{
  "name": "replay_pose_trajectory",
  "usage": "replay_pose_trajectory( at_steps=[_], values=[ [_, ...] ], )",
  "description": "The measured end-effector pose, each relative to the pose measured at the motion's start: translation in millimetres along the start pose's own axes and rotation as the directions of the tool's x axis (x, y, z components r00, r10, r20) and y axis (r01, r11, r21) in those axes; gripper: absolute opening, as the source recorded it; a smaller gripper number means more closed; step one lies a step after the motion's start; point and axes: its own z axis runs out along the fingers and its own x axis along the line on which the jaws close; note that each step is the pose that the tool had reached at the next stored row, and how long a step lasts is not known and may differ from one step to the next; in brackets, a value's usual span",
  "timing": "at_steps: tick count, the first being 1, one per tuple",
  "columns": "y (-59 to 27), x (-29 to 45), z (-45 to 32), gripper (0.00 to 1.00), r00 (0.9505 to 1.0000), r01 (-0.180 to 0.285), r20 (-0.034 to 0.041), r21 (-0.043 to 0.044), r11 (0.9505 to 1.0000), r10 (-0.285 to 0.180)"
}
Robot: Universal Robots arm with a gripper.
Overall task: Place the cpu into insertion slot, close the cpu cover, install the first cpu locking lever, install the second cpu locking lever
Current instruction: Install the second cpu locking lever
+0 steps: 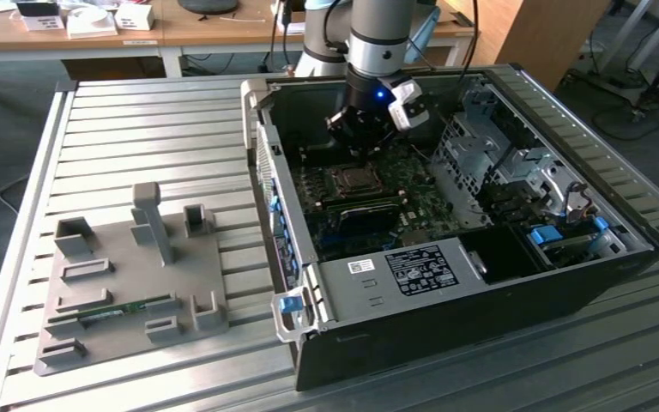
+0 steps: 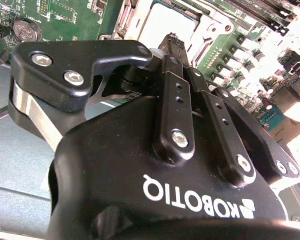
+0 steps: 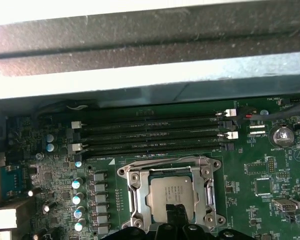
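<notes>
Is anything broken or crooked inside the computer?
Nothing looks broken. In the first wrist view the cpu sits flat and square in the insertion slot, with the cpu cover lying straight around it. The gripper hangs over the slot's edge. The memory slots beside it run in neat rows.

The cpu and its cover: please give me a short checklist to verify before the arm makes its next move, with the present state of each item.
1. The cpu lies in the insertion slot, grey top up: ok.
2. The cpu cover is down around the chip: ok, it looks flat in the first wrist view.
3. Both locking levers are latched: cannot tell.
4. The pincer is closed: ok, its fingers meet at the tips in the second wrist view.
5. The pincer is over the socket: ok; in the exterior view it hangs inside the computer case.
6. The fingertips touch the cover: cannot tell.
</notes>
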Motion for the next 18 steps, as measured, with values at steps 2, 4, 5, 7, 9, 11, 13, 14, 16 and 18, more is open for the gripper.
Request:
replay_pose_trajectory(
  at_steps=[2, 4, 5, 7, 9, 11, 13, 14, 16, 18],
  values=[
    [0.0, 0.0, -0.6, 0.11, 1.0, 0.0, 0.0, -0.0001, 1.0, 0.0],
    [0.0, -0.1, -0.7, 0.11, 1.0, 0.0, 0.0002, -0.0003, 1.0, 0.0],
    [0.0, -0.1, -0.8, 0.11, 1.0, 0.0, 0.0001, -0.0003, 1.0, 0.0],
    [0.0, -0.1, -0.9, 0.11, 1.0, 0.0, 0.0001, -0.0001, 1.0, 0.0],
    [0.0, -0.1, -1.0, 0.11, 1.0, 0.0, 0.0, -0.0001, 1.0, 0.0],
    [-0.1, -0.1, -2.0, 0.11, 1.0, 0.0, -0.0003, 0.0005, 1.0, 0.0],
    [0.0, -0.2, -3.2, 0.11, 1.0, 0.0, 0.0, 0.0, 1.0, 0.0],
    [-0.1, -0.2, -3.9, 0.11, 1.0, 0.0, -0.0001, 0.0001, 1.0, 0.0],
    [0.0, -0.3, -4.8, 0.11, 1.0, 0.0, 0.0001, -0.0002, 1.0, 0.0],
    [-0.1, -0.3, -5.4, 0.11, 1.0, 0.0, 0.0, -0.0001, 1.0, 0.0]
  ],
)
